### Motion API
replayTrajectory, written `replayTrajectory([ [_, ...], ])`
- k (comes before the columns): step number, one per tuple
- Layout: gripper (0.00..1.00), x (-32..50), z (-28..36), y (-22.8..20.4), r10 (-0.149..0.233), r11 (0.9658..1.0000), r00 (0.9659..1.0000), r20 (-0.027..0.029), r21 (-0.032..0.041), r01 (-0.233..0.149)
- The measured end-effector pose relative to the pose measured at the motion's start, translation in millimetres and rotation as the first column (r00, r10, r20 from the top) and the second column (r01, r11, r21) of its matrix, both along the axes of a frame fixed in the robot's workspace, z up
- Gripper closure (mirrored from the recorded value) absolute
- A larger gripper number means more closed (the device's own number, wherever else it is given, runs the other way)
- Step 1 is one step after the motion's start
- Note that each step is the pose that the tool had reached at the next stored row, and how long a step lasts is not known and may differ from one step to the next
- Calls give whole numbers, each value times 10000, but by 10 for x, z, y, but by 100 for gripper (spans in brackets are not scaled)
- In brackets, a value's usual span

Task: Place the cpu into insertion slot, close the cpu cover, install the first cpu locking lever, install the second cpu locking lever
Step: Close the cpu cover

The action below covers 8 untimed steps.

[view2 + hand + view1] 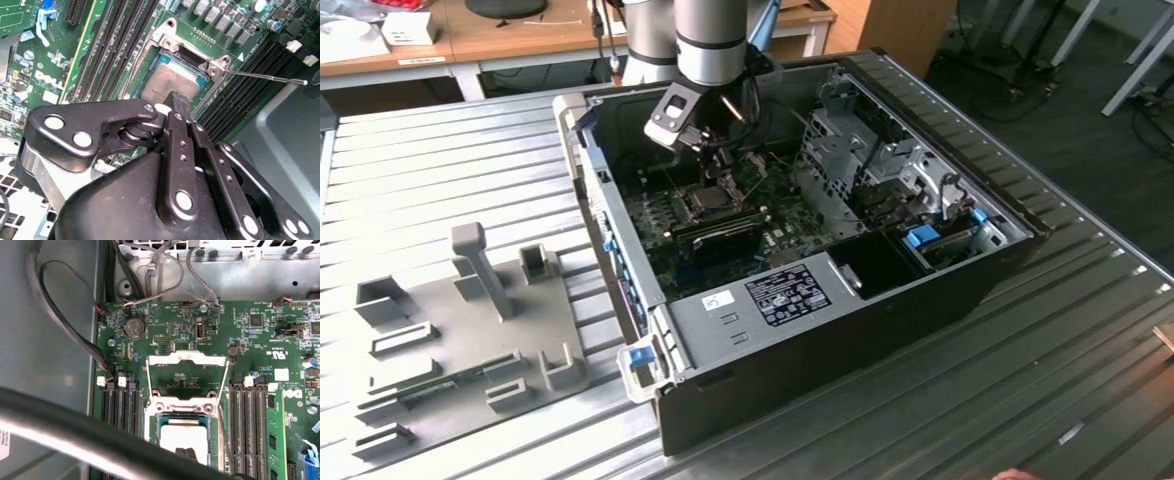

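Note:
The cpu (167,84) lies flat in the insertion slot (181,56) on the green circuit board; in the first wrist view the cpu (184,436) fills the insertion slot (182,405). The cpu cover (186,358) stands flipped open behind the slot. A thin metal locking lever (265,76) sticks out sideways from the slot's corner. My gripper (180,101) is shut, its black tips directly over the cpu's near edge with nothing between them. In the exterior view the gripper (714,168) reaches down into the open computer case above the slot (708,197).
Long black memory slots (117,45) flank the socket on both sides, one holding a green memory stick (274,435). Loose cables (65,340) run along the case wall. A drive cage (854,150) stands to the exterior view's right. A grey fixture plate (467,330) lies on the table.

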<state>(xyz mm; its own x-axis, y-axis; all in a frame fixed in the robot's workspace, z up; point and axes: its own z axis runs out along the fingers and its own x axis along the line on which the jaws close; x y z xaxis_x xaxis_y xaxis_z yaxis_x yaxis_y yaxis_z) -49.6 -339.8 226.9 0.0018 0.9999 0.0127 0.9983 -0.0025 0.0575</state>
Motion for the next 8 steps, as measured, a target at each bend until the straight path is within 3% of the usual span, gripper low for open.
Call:
replayTrajectory([
  [8, 89, 0, 55, 1, 0, 10000, 10000, 2, 4, 0],
])
